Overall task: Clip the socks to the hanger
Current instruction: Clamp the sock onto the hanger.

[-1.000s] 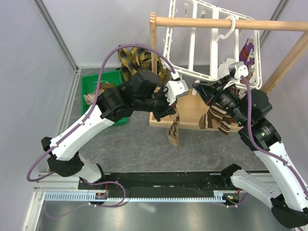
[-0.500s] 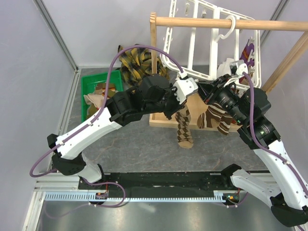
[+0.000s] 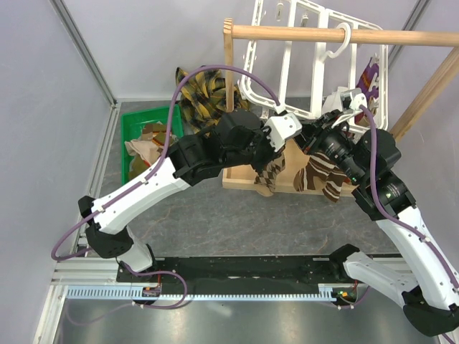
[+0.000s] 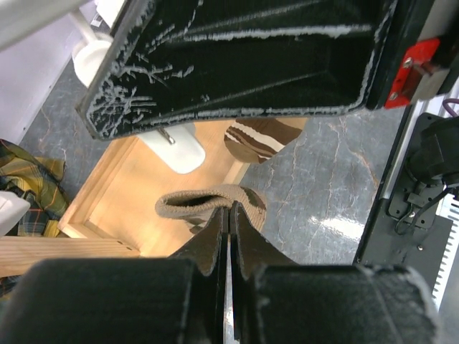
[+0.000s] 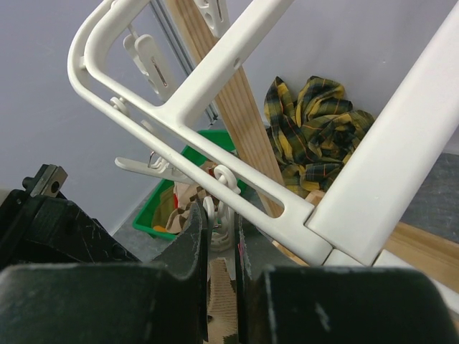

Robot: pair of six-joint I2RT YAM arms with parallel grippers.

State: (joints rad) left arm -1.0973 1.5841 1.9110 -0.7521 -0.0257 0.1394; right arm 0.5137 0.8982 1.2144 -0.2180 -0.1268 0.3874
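The white grid hanger (image 3: 287, 64) hangs by its hook from a wooden rod. My left gripper (image 3: 276, 145) is shut on the cuff of a brown-beige argyle sock (image 3: 267, 172), which dangles just under the hanger's lower left edge. In the left wrist view the jaws (image 4: 231, 208) pinch the beige cuff (image 4: 193, 203). My right gripper (image 3: 310, 136) is shut on a small white clip (image 5: 224, 208) under the hanger frame (image 5: 215, 68). A patterned sock (image 5: 226, 301) shows just below that clip. A brown striped sock (image 3: 320, 175) hangs from the hanger beside it, also in the left wrist view (image 4: 259, 140).
A green bin (image 3: 143, 123) with more socks sits at the left. A yellow-and-black plaid cloth (image 3: 201, 89) lies behind it. The wooden rack has a rod (image 3: 308, 33), an upright post (image 3: 229, 64) and a base tray (image 4: 136, 208). Grey walls close in at the left and back.
My left arm has moved a little to the right, carrying the argyle sock closer to my right gripper. The right arm has barely moved.
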